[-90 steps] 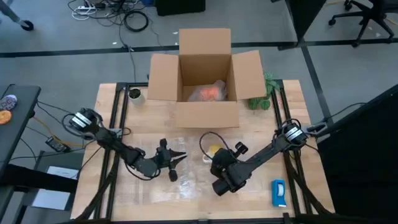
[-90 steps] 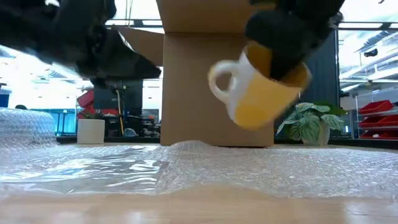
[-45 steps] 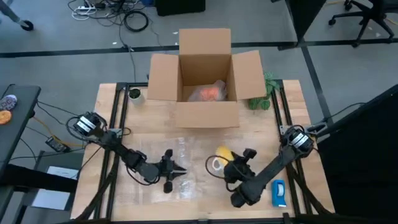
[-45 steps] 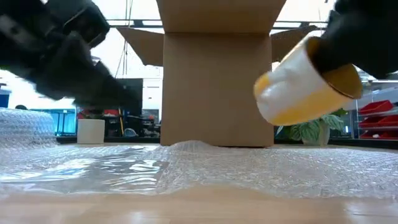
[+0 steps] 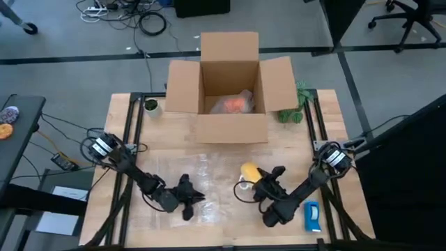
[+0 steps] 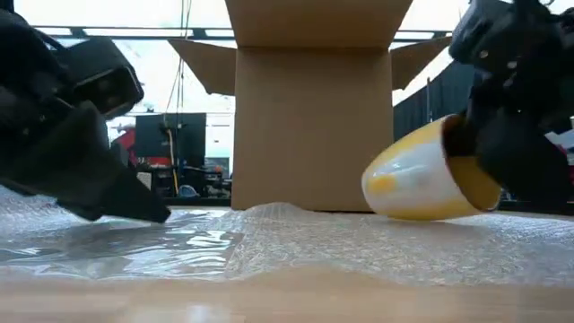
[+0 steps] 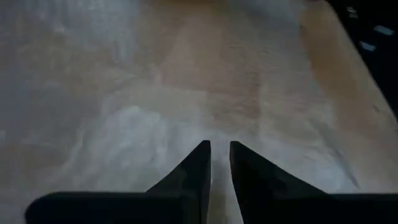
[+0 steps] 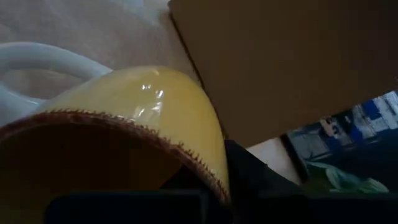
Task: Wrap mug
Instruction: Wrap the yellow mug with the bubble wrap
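A yellow mug [image 6: 417, 179] with a white handle [image 8: 43, 56] lies on its side on the sheet of bubble wrap [image 5: 202, 183] spread over the table's middle. My right gripper [image 5: 263, 183] is shut on the mug's rim, coming from the table's near right. My left gripper [image 5: 192, 198] is low over the wrap's near left part. Its fingers [image 7: 200, 158] point down at a slant, with a narrow gap between them and nothing in it. In the low view its tip [image 6: 160, 213] is down at the wrap. My right gripper holds the mug by its rim [image 8: 205, 168], at the open end. One finger [image 8: 249, 174] lies outside the wall; the other is hidden by the mug. The fingers come slanting from the near right. The mug is on its side with its lower wall [image 6: 421, 213] on the bubble wrap. Whether my left gripper touches the wrap I cannot tell.
An open cardboard box [image 5: 226, 84] stands at the table's far middle, with an orange thing in clear wrap [image 5: 235, 104] inside. A small plant [image 5: 296, 108] is to its right and a small pot [image 5: 150, 106] to its left. A blue-and-white object [image 5: 311, 216] lies near right.
My right gripper has come down and gone toward the table's right edge. It has tipped the mug over, from hanging in the air to lying on its side on the wrap. My left gripper has gone toward the near edge and down to the wrap.
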Controlling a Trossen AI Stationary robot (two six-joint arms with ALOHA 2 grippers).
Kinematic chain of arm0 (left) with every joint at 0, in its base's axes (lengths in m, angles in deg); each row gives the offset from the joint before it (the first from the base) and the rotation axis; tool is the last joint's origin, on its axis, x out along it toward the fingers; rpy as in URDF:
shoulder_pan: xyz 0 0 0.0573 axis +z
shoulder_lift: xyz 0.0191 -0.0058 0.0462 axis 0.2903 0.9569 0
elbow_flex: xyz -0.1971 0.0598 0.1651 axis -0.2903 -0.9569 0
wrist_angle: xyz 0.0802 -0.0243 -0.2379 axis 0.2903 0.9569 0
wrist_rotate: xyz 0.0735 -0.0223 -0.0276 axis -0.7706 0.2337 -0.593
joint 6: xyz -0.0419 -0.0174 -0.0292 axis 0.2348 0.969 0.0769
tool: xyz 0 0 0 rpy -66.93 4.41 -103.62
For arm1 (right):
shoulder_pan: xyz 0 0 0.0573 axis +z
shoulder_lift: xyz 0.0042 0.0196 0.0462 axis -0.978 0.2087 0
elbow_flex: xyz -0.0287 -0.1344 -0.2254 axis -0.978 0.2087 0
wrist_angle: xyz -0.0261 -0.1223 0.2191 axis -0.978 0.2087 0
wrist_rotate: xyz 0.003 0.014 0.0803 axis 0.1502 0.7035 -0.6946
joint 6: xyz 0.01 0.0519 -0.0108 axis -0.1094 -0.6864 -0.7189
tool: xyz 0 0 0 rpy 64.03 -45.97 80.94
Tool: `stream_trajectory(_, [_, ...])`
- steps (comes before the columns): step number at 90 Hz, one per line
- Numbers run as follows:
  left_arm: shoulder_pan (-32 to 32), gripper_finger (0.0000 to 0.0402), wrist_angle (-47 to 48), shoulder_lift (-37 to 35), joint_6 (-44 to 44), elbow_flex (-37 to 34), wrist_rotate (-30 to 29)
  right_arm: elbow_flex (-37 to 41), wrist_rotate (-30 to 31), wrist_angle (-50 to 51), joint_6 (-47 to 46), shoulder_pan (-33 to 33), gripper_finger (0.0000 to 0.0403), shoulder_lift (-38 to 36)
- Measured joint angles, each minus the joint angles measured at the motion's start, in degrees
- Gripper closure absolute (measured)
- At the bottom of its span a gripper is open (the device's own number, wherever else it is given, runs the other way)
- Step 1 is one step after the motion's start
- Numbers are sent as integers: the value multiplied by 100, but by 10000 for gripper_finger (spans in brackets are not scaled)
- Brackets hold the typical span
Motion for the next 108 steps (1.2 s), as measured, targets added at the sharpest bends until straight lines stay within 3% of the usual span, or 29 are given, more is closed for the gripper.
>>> stream_trajectory(24, [132, 357, -20, 220, 98, 201, -238, -83, 338, -443, 387, -184, 398, -2])
stream_trajectory(41, [149, 357, -13, 220, 99, 199, -239, 42, 107, -842, 1111, -350, 393, -11])
stream_trajectory(72, [147, 357, -83, 220, 71, 197, -219, -267, -251, -609, 1576, -341, 326, -11])
stream_trajectory(108, [302, 357, -1297, 222, -702, 192, -95, -1135, -1446, 276, 1456, -63, 267, -11])
